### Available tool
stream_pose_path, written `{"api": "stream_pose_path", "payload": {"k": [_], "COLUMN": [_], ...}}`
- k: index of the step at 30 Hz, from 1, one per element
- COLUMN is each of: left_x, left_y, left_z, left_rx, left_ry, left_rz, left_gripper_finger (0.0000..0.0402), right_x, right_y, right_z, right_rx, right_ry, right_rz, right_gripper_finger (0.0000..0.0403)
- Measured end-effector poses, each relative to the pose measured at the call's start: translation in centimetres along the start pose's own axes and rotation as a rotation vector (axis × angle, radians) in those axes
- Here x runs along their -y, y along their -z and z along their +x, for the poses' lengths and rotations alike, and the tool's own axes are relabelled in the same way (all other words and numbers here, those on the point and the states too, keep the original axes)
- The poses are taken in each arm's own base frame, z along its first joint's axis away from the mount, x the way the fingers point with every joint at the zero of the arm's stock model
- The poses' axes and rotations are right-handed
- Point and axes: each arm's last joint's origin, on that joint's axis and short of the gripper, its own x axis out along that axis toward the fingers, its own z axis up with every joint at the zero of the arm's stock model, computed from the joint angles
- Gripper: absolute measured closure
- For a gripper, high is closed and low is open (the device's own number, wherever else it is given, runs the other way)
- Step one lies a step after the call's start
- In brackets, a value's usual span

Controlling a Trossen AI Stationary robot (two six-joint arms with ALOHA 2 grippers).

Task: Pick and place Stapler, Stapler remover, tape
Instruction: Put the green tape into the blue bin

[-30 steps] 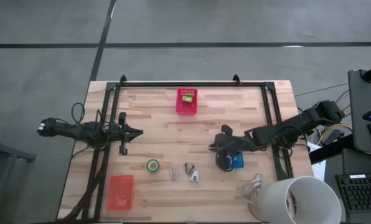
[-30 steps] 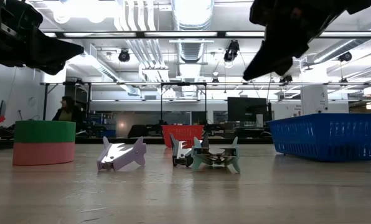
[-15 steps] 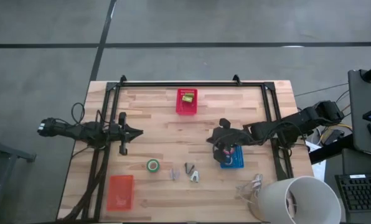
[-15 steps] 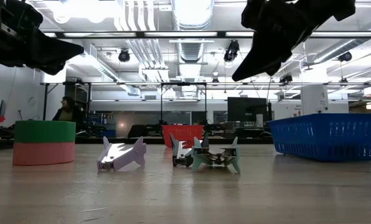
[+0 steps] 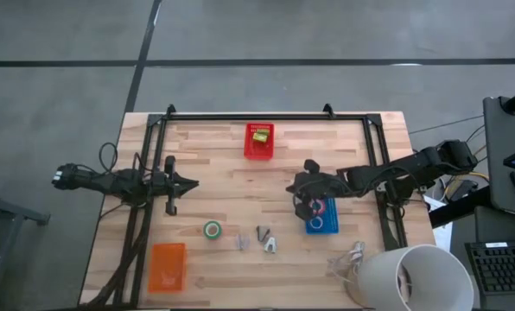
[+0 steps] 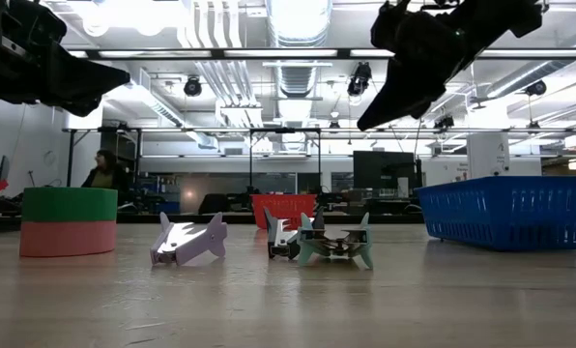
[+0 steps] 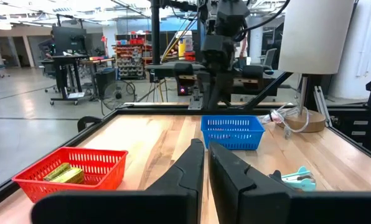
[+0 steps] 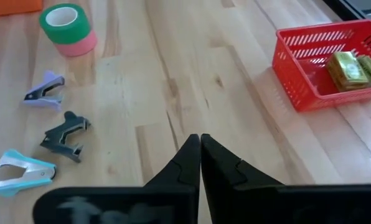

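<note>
I am seeing the right gripper (image 5: 302, 192) hanging above the table's middle, just beside the blue basket (image 5: 323, 217), with its 2 fingers (image 8: 192, 163) pressed together and nothing between them. In the low view it is hanging high (image 6: 389, 92) over the staple removers.

The left gripper (image 5: 187, 182) is waiting over the left side of the table, fingers (image 7: 192, 168) likewise clenched and carrying nothing.

The stapler (image 5: 261, 136) is lying inside the red basket (image 5: 258, 152) at the far middle of the table; the right wrist camera is showing 2 yellow-green pieces (image 8: 352, 68) side by side in it.

The tape (image 5: 212, 230) is sitting on the wood nearer the front, left of centre: a green roll (image 8: 63, 22) stacked on a pink one (image 8: 79, 45).

I am counting 3 staple removers just right of the tape, close together: a lilac one (image 8: 43, 88), a dark one (image 8: 65, 135) and a pale teal one (image 8: 22, 170). All 3 are lying on bare wood, apart from both grippers.

An orange tray (image 5: 168, 267) is lying at the front left corner. A white lampshade (image 5: 409, 278) is standing over the front right corner.

A person (image 6: 101, 169) is showing in the room beyond the table.
</note>
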Motion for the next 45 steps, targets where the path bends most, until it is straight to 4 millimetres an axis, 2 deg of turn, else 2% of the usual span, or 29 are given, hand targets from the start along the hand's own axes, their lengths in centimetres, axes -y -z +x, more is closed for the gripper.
{"api": "stream_pose_path", "payload": {"k": [7,21,25,31,35,39,45], "left_x": [0.0,0.0,-0.1,-0.4,-0.7,-0.5,0.0], "left_y": [0.0,-0.1,-0.9,-2.4,-3.4,-3.0,-1.6], "left_z": [0.0,0.0,0.0,-0.3,-0.6,-0.3,0.9], "left_rx": [0.000,0.012,0.096,0.250,0.357,0.314,0.166], "left_ry": [0.000,-0.001,-0.001,-0.079,-0.114,-0.081,-0.056], "left_rz": [0.000,-0.031,-0.134,-0.188,-0.333,-0.301,-0.407], "left_gripper_finger": [0.0376,0.0376,0.0376,0.0376,0.0376,0.0384,0.0396], "right_x": [-0.5,-2.9,-3.6,-4.3,-4.3,-4.5,-4.5], "right_y": [0.3,0.3,0.1,0.3,0.2,0.3,0.3], "right_z": [-0.2,-0.9,-1.2,-1.5,-1.5,-1.6,-1.5], "right_rx": [-0.017,0.043,0.077,0.083,0.093,0.100,0.109], "right_ry": [-0.020,-0.103,-0.131,-0.157,-0.148,-0.145,-0.142], "right_rz": [-0.036,0.039,0.045,0.058,0.068,0.069,0.074], "right_gripper_finger": [0.0394,0.0394,0.0394,0.0394,0.0394,0.0394,0.0394]}}
